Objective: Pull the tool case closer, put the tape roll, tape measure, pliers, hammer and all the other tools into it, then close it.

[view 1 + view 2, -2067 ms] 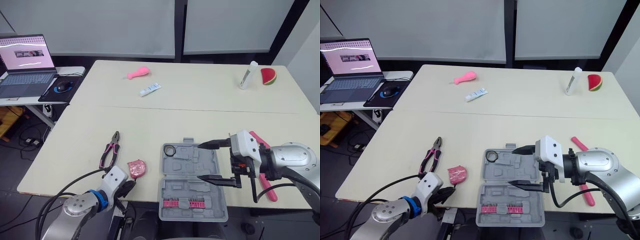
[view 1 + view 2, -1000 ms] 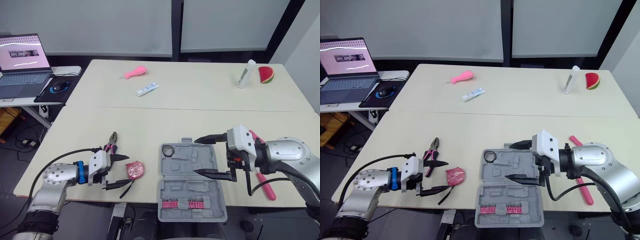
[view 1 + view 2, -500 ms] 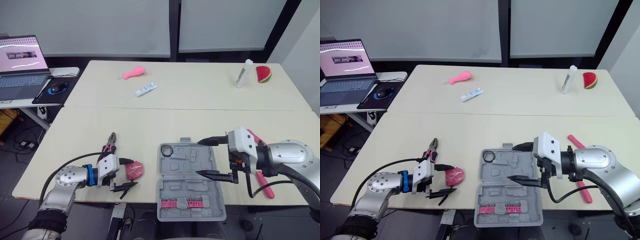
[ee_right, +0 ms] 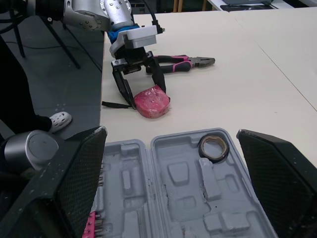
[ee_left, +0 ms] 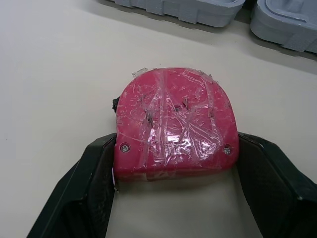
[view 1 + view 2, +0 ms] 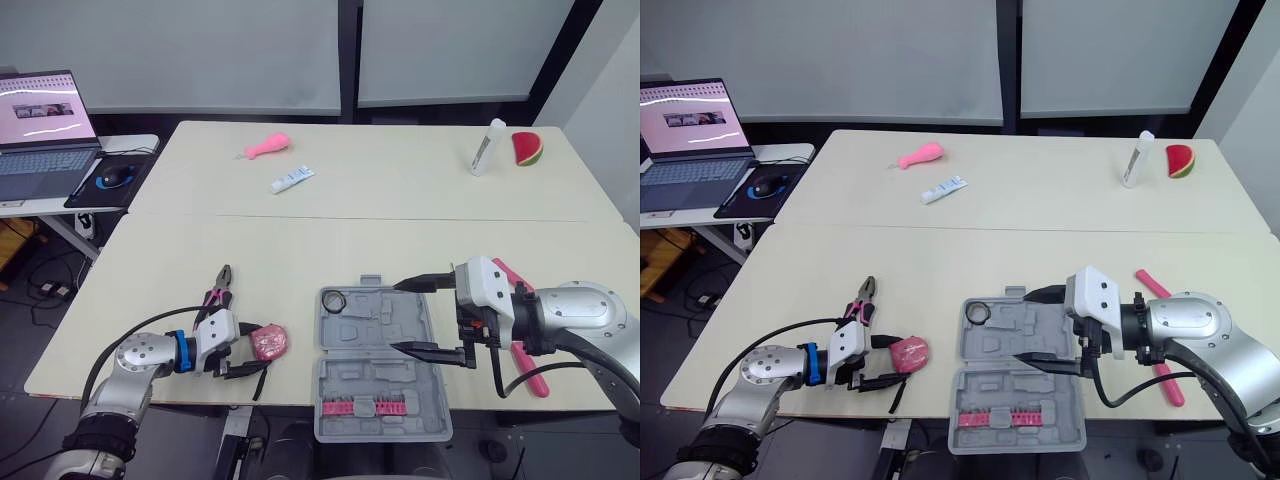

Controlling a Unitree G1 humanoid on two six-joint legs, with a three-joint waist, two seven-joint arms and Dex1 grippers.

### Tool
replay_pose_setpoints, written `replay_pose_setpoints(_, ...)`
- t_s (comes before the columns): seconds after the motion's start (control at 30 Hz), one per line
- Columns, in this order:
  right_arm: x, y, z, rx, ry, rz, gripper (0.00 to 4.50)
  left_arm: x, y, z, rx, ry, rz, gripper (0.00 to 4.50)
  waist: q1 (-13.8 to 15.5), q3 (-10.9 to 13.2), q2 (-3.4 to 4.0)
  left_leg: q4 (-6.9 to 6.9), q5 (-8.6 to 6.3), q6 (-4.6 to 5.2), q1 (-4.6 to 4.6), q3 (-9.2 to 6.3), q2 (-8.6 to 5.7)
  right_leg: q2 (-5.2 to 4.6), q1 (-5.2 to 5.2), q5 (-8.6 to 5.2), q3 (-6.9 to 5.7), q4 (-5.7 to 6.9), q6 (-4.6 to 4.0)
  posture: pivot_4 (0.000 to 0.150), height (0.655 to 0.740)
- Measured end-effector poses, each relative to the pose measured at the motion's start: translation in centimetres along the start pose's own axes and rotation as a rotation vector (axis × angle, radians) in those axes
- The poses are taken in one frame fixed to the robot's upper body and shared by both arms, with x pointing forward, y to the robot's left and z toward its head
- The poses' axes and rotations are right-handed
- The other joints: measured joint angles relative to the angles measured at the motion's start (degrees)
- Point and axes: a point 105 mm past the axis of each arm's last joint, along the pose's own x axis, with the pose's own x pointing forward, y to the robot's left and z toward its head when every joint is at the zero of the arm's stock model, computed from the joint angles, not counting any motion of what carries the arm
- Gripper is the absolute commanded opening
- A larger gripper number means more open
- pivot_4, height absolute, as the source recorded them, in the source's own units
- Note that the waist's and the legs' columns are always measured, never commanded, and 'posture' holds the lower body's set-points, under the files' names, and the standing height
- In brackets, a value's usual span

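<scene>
Near the front edge of the desk (image 6: 300, 250), the head views show the left gripper (image 6: 250, 354) clamped on the tape measure (image 6: 269, 342), with the pliers (image 6: 219, 295) just beside it. In the left wrist view, its fingers (image 5: 94, 193) press both flanks of the tape measure. In the right wrist view, the right gripper (image 4: 171, 141), spread wide, hangs above the open tool case (image 4: 173, 198), and the tape roll (image 4: 213, 147) lies just past its tips.

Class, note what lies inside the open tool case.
Inside the tool case: a tape roll in the far half's left corner, a pink bit rack in the near half, otherwise bare recesses. The open right gripper covers part of its right side.
</scene>
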Motion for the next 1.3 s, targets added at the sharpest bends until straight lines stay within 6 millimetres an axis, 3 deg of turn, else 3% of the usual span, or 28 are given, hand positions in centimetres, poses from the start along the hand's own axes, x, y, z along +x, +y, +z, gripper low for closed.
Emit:
replay_pose_setpoints(0.2,-0.1,-0.5,-0.5,0.034,0.008,-0.023,4.5,0.7,0.0,2.7,0.059,-0.075,-0.021,3.13,0.01,0.0,0.0,0.02,0.0,0.0,-0.01,-0.01,0.01,0.0,0.01,0.0,0.0,0.01,0.0,0.15,0.74)
replay_pose_setpoints(0.43,-2.8,-2.8,-1.7,0.406,0.028,-0.132,4.5,-0.2,-0.1,9.8,0.309,-0.211,-0.088,3.13,0.06,0.0,0.0,0.04,0.0,0.0,-0.02,0.0,0.01,-0.03,0.06,0.01,0.08,-0.02,-0.02,0.15,0.74)
replay_pose_setpoints(0.53,-3.4,-3.5,-0.8,0.663,-0.05,-0.12,4.5,1.6,-0.3,13.9,0.419,-0.339,-0.086,3.13,0.15,0.01,-0.01,0.06,0.01,0.0,-0.02,0.0,0.02,-0.03,0.14,0.01,0.06,-0.02,-0.03,0.15,0.74)
replay_pose_setpoints(0.63,-2.6,-2.9,-0.5,0.823,-0.078,-0.069,4.5,3.8,-1.5,16.6,0.498,-0.436,-0.12,3.13,0.12,0.01,-0.03,0.08,0.01,-0.01,-0.05,0.07,0.02,-0.03,0.18,0.01,0.01,-0.08,-0.02,0.15,0.74)
replay_pose_setpoints(0.87,0.0,-1.5,-1.3,1.0,-0.016,-0.055,4.5,6.4,-2.6,16.6,0.56,-0.471,-0.129,3.13,-0.14,0.02,-0.05,0.11,0.0,0.05,-0.05,0.28,0.07,-0.03,0.12,0.01,0.03,-0.02,-0.01,0.15,0.74)
replay_pose_setpoints(1.27,2.5,-1.2,-1.0,1.085,-0.002,-0.077,4.5,7.4,-3.4,16.1,0.599,-0.494,-0.154,3.13,-0.21,0.02,-0.05,0.12,0.0,0.06,-0.04,0.21,0.06,0.01,0.11,0.01,0.03,0.01,0.0,0.15,0.74)
replay_pose_setpoints(1.3,2.7,-1.1,-1.1,1.087,0.0,-0.073,4.32,7.4,-3.5,16.0,0.604,-0.493,-0.154,3.13,-0.21,0.02,-0.05,0.12,0.01,0.06,-0.04,0.2,0.06,0.01,0.11,0.01,0.03,0.01,0.0,0.15,0.74)
